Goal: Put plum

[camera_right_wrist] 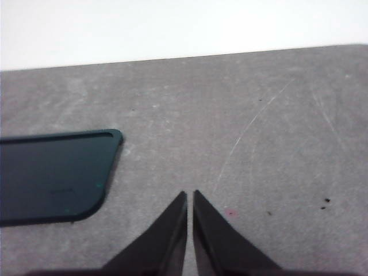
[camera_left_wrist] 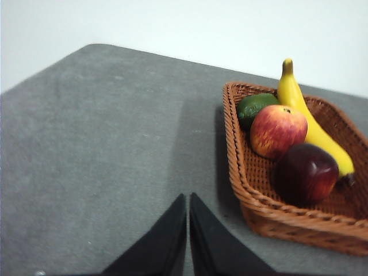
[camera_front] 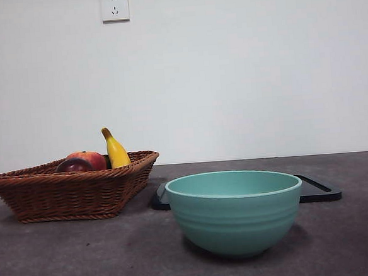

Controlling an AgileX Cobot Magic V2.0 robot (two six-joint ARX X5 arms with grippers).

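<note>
On the left part of the grey bench (camera_front: pixel 66 260) stands a brown wicker basket (camera_front: pixel 74 193), and the plum (camera_left_wrist: pixel 306 173) lies inside it, dark maroon and glossy, near the basket's front wall as the left wrist view shows it. Just beside the plum, and touching it or almost so, is a red-orange apple (camera_left_wrist: pixel 278 130), and behind the apple a green fruit (camera_left_wrist: pixel 256 106) lies against the basket's rim. A yellow banana (camera_left_wrist: pixel 307 123) stretches along the far side of these fruits, with its stem end pointing up above the rim. From the front view only the top of the plum (camera_front: pixel 74 165) shows over the wicker edge, next to the apple (camera_front: pixel 92 159) and the banana (camera_front: pixel 115 150). A light green bowl (camera_front: pixel 234 211) stands near the camera, to the right of the basket and apart from it, and a flat black tray (camera_front: pixel 317 190) lies behind the bowl. The left gripper (camera_left_wrist: pixel 188 198) hovers over bare bench just beside the basket, with its two jaws pressed together and nothing between them. The right gripper (camera_right_wrist: pixel 190 195) is also closed and holds nothing; it hangs over bare bench near a corner of the tray (camera_right_wrist: pixel 54 175).
</note>
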